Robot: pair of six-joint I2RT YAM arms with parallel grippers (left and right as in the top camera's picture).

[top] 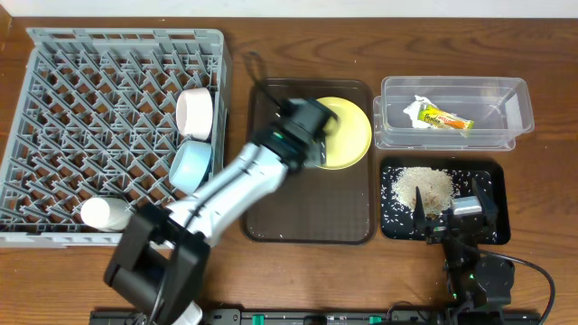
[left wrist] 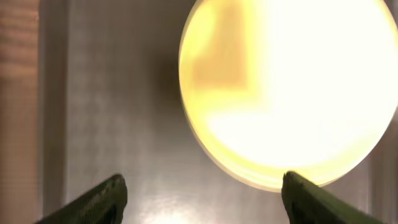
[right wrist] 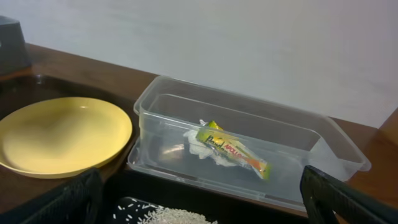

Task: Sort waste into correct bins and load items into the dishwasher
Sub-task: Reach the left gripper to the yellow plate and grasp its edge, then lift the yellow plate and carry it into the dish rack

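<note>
One yellow plate (top: 354, 135) lies flat in the far right corner of the brown serving tray (top: 307, 208), its rim reaching the tray's right wall, the side nearest the clear tub (top: 519, 99). The left gripper (left wrist: 202, 186) hangs over the plate's left edge, fingers (left wrist: 112, 193) spread wide, holding nothing; bare tray floor lies open toward the front. The wrapper (top: 444, 118) and white paper (top: 417, 108) rest inside the tub. The right gripper (right wrist: 199, 186), also wide apart and empty, sits low at the black tray (top: 497, 194)'s front edge

A smooth, glossy yellow plate (right wrist: 62, 134) gleams beside the clear plastic tub (right wrist: 249, 101), inside which a shiny printed wrapper (right wrist: 233, 149) lies on crumpled matt white paper (right wrist: 198, 144), on a dark wood-grain table (right wrist: 93, 71).
</note>
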